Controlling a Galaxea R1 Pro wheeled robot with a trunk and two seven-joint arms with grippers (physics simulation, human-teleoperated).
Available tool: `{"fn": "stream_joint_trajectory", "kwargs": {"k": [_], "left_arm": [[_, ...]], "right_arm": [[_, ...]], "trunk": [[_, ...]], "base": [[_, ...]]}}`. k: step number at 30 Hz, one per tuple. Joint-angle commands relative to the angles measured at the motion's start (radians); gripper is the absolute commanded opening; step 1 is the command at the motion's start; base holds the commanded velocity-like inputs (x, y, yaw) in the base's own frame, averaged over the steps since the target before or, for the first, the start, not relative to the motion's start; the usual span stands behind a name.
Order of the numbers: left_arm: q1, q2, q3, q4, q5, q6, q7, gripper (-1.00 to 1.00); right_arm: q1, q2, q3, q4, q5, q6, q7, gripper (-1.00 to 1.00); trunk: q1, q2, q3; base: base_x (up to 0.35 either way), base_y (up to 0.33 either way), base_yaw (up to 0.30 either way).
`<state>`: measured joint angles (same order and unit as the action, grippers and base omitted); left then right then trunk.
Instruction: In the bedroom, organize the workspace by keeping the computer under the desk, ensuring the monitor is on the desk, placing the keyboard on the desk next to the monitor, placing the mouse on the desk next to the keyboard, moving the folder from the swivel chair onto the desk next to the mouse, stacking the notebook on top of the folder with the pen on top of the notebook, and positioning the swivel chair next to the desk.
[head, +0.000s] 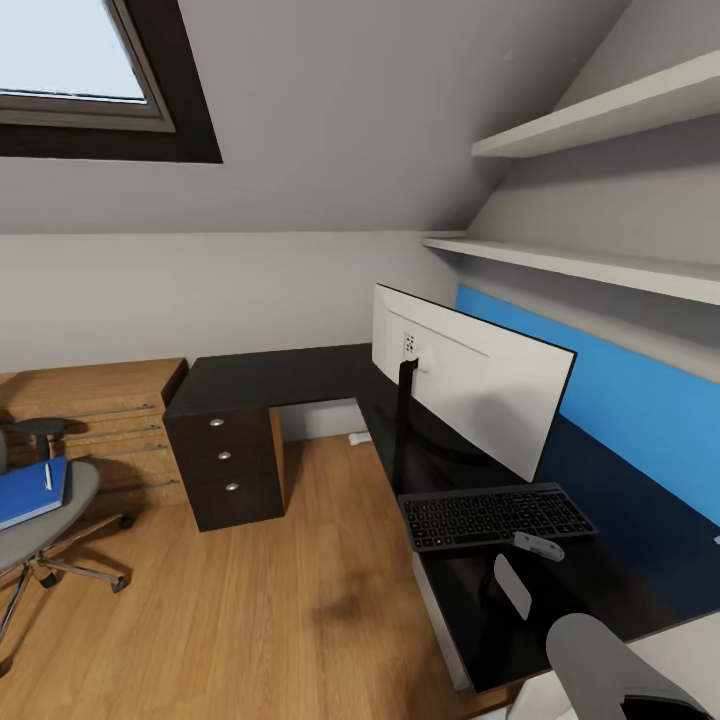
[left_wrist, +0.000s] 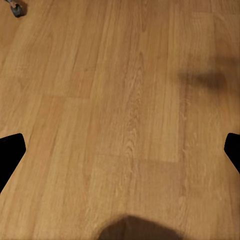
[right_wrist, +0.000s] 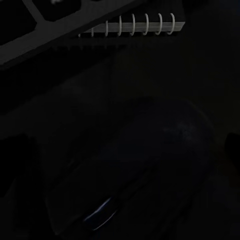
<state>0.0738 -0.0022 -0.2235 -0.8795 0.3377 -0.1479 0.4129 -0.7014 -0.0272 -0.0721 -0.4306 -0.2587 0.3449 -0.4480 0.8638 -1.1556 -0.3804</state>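
Head view, one monitor (head: 480, 385), one keyboard (head: 496, 516), one folder (head: 30, 492), left gripper (left_wrist: 120, 150) spread, right unclear.

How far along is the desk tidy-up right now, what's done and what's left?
Done: the monitor stands on the desk with the keyboard in front of it. In hand: the right wrist view looks down on the mouse beside the keyboard. Left: the folder and pen lie on the swivel chair, away from the desk.
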Motion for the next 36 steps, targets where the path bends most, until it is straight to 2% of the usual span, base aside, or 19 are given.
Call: {"fn": "stream_joint_trajectory", "kwargs": {"k": [1, 12, 17, 18, 21, 36], "left_arm": [[0.0, 0.001, -0.003, -0.001, 0.011, -0.005, 0.004, 1.0], [0.0, 0.001, -0.003, -0.001, 0.01, -0.005, 0.004, 1.0], [0.0, 0.001, -0.003, -0.001, 0.01, -0.005, 0.004, 1.0], [0.0, 0.001, -0.003, -0.001, 0.01, -0.005, 0.004, 1.0], [0.0, 0.001, -0.003, -0.001, 0.01, -0.005, 0.004, 1.0], [0.0, 0.001, -0.004, -0.001, 0.01, -0.005, 0.004, 1.0]], "right_arm": [[0.0, 0.0, 0.0, 0.017, -0.01, 0.006, -0.005, 1.0], [0.0, 0.001, 0.0, 0.018, -0.009, 0.006, -0.008, 1.0], [0.0, 0.002, 0.0, 0.018, -0.01, 0.006, -0.031, 1.0], [0.0, 0.002, 0.0, 0.018, -0.01, 0.006, -0.042, -1.0], [0.0, 0.004, 0.001, 0.018, -0.011, 0.006, -0.064, -1.0], [0.0, 0.004, 0.003, 0.017, -0.011, 0.005, -0.061, -1.0]], "trunk": [[0.0, 0.0, -0.001], [0.0, 0.0, -0.001], [0.0, 0.0, -0.001], [0.0, 0.0, -0.001], [0.0, 0.0, -0.001], [0.0, 0.0, -0.001]], "base": [[0.0, 0.0, 0.0], [0.0, 0.0, 0.0], [0.0, 0.0, 0.0], [0.0, 0.0, 0.0], [0.0, 0.0, 0.0], [0.0, 0.0, 0.0]]}}
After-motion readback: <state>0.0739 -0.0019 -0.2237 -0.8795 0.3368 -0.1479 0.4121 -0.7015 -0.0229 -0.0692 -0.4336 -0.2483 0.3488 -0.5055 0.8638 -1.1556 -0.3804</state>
